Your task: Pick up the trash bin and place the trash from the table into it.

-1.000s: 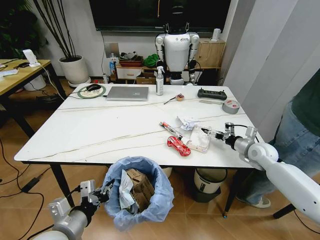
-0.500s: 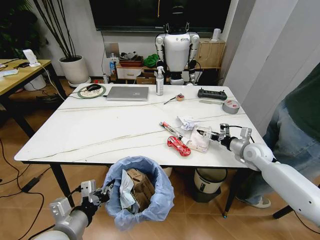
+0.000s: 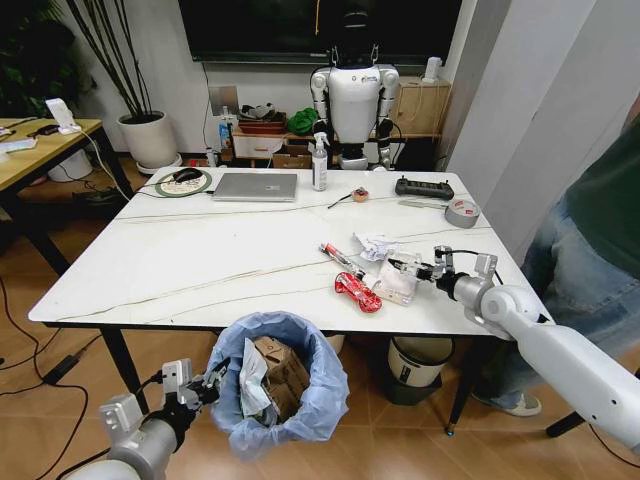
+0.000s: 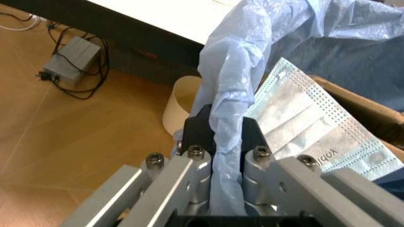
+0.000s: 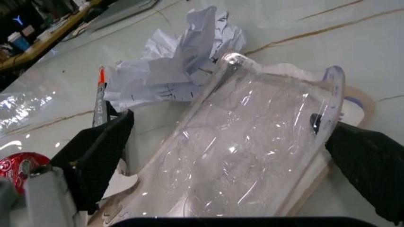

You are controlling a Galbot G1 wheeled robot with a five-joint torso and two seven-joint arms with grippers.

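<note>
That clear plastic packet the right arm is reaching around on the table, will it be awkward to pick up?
Probably a little. The clear plastic packet looks thin and glossy, so it may flex or crumple and slip as the right gripper, open around it, closes. It seems empty and light, so it could slide on the smooth table if nudged.

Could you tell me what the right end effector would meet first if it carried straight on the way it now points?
Most likely the clear plastic tray, lying on the table between the right end effector's open fingers. Beyond it sits the crumpled paper.
</note>
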